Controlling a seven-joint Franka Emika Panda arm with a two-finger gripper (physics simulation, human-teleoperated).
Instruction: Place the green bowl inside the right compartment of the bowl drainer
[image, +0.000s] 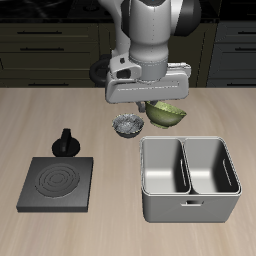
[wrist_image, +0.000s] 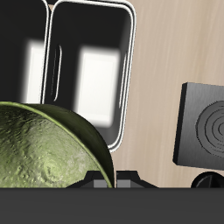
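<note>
The green bowl (image: 167, 113) hangs tilted above the table, just behind the bowl drainer (image: 190, 206). My gripper (image: 152, 103) is shut on the bowl's rim, though the hand hides most of the fingers. In the wrist view the green bowl (wrist_image: 48, 149) fills the near field with its mottled inside showing. Beyond it lies the bowl drainer (wrist_image: 131, 79), its two deep wells split by a middle wall. Both wells look empty.
A grey-white patterned bowl (image: 127, 124) sits on the table beside the green bowl. A flat black stove plate (image: 58, 182) (wrist_image: 206, 122) lies nearer the front edge. A small black knobbed object (image: 67, 143) stands just behind the plate.
</note>
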